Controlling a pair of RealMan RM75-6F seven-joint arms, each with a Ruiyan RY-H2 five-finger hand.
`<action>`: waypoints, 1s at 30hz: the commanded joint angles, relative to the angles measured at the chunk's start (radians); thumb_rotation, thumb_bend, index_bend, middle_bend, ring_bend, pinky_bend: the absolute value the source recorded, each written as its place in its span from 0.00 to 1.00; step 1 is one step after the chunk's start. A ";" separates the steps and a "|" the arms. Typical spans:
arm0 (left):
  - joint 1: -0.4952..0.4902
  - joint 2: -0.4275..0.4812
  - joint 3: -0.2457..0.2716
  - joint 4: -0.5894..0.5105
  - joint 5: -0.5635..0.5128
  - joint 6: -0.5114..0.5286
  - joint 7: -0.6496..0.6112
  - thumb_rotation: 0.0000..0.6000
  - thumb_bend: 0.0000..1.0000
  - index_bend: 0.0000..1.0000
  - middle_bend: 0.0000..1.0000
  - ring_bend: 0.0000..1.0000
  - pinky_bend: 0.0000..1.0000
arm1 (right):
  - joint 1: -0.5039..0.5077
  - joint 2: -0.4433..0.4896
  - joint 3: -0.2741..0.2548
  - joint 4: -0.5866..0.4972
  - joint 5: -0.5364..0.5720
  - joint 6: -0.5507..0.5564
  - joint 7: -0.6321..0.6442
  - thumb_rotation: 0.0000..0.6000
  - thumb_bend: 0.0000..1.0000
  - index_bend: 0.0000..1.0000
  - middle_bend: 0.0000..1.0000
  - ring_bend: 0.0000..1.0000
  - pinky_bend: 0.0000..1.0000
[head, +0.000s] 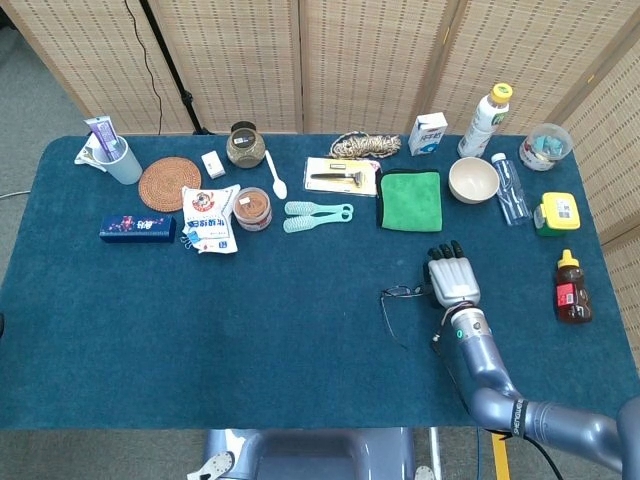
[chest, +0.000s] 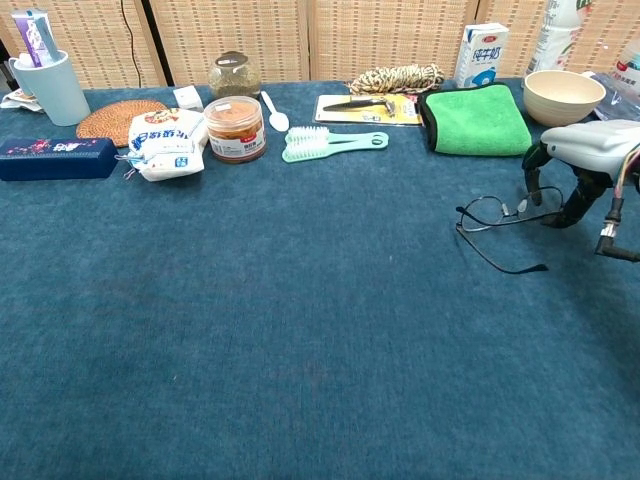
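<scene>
Your right hand (chest: 585, 165) arches palm-down over the blue table (chest: 300, 330), its fingers (chest: 531, 178) curled down and pinched on the near end of the glasses (chest: 497, 222). The frame sticks out to the hand's left, one temple arm trailing toward you across the cloth. Just beyond the fingertips lies the green towel (chest: 476, 120), with the beige bowl (chest: 563, 96) beside it, ahead of the hand. Your left hand shows in neither view.

Woven screens (head: 300, 60) — grey floor (head: 40, 110)
</scene>
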 joint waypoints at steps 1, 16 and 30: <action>0.000 0.000 0.000 -0.001 0.002 0.002 0.000 0.99 0.38 0.20 0.09 0.03 0.00 | 0.002 0.030 -0.010 -0.037 -0.001 -0.005 -0.021 1.00 0.33 0.43 0.12 0.06 0.00; 0.002 -0.002 0.002 0.010 0.006 0.003 -0.019 0.99 0.38 0.20 0.09 0.03 0.00 | -0.024 0.150 -0.024 -0.286 -0.055 0.056 -0.023 1.00 0.33 0.20 0.00 0.00 0.00; 0.012 0.003 0.003 0.027 0.005 0.010 -0.041 0.98 0.38 0.20 0.09 0.03 0.00 | 0.018 0.047 -0.053 -0.348 -0.050 0.068 -0.109 1.00 0.21 0.12 0.00 0.00 0.00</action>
